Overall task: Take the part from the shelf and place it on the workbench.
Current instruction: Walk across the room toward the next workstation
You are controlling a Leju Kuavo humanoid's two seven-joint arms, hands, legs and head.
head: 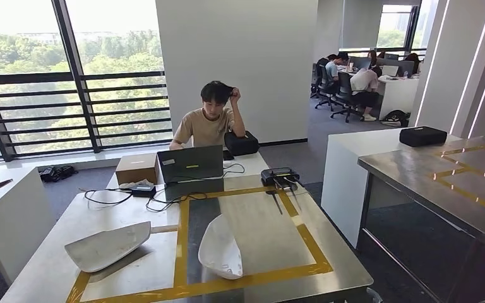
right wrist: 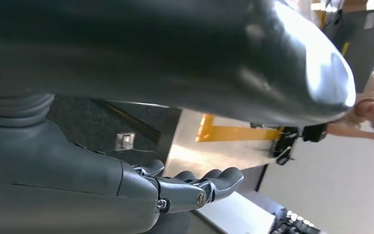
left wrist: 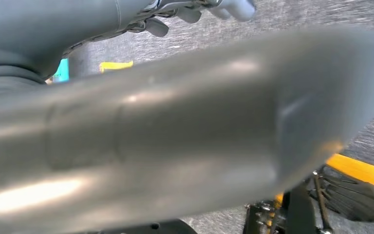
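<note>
On the workbench (head: 328, 252) right below us lie two white curved parts: one (head: 107, 245) on the left lying across the yellow tape (head: 182, 246), one (head: 221, 249) inside the taped rectangle, near its front edge. Our wrist views show a large grey curved part (left wrist: 175, 136) of our own body close against the left hand (left wrist: 195, 12); its fingers hold nothing. The right hand (right wrist: 195, 187) has its fingers gently curled with nothing in them, beside the same sort of grey surface. Farther back, cables (head: 158, 199), a laptop (head: 191, 163), a cardboard box (head: 136, 168) and a small black device (head: 279, 176) crowd the bench's far end, where a person (head: 209, 120) sits. To the right, a gap separates us from a steel table (head: 442, 183).
</note>
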